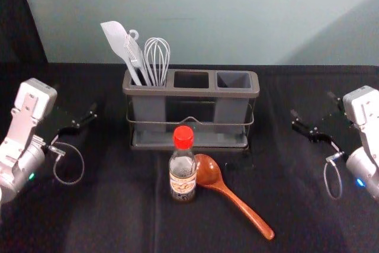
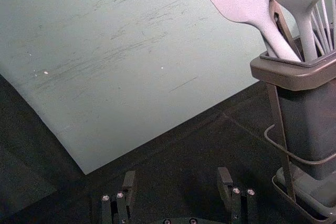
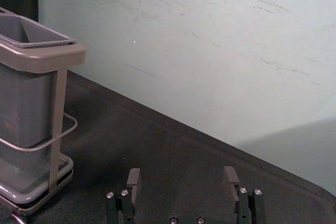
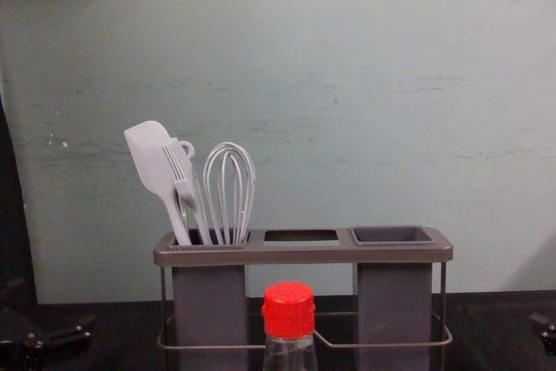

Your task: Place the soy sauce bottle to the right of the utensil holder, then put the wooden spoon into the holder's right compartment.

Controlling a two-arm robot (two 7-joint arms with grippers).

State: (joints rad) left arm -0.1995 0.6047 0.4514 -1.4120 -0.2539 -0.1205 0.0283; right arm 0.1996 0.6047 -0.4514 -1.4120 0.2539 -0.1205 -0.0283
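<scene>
While my left end effector (image 1: 75,98) hangs released at the left, its fingers spread, my right end effector (image 1: 312,103) hangs just as released at the right. Between them, the bottle (image 1: 183,173) stands upright on the surface (image 1: 118,217) in front of the holder (image 1: 195,92). The spoon (image 1: 237,202) lies just beside it, handle slanting toward me and rightward.
</scene>
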